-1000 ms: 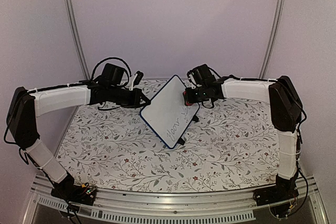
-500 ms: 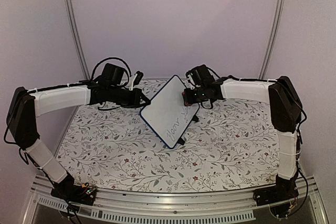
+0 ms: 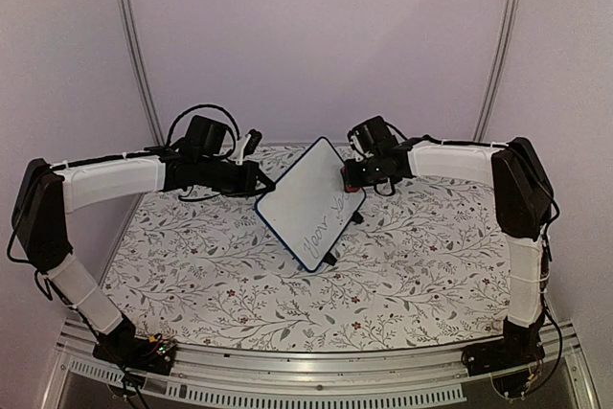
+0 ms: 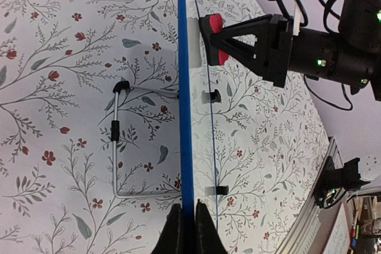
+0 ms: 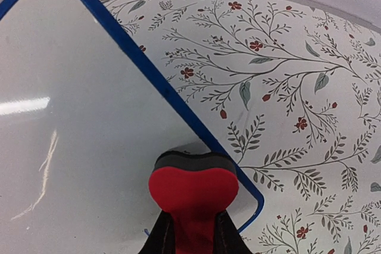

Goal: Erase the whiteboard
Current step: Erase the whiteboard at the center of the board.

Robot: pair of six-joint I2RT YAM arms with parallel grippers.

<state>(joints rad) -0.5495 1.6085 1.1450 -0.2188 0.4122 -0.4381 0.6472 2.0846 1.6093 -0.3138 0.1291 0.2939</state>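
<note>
The whiteboard (image 3: 308, 203), white with a dark blue frame, stands tilted on the floral table with handwriting on its lower half. My left gripper (image 3: 261, 182) is shut on its left edge; the left wrist view shows the frame edge-on (image 4: 185, 99) between my fingers (image 4: 186, 230). My right gripper (image 3: 349, 177) is shut on the red eraser (image 5: 193, 191), whose dark felt face presses on the board (image 5: 77, 129) near its right corner. The eraser also shows in the left wrist view (image 4: 213, 33), touching the board face.
A bent metal wire stand (image 4: 116, 147) lies on the floral tablecloth (image 3: 220, 275) behind the board. Two small black feet (image 4: 209, 96) stick out of the board's frame. Metal uprights (image 3: 134, 45) and lilac walls close the back. The table's front rail (image 3: 316, 385) runs along the near edge.
My right gripper with the eraser has slid a little right along the board's upper right part. The left gripper and the board have not moved.
</note>
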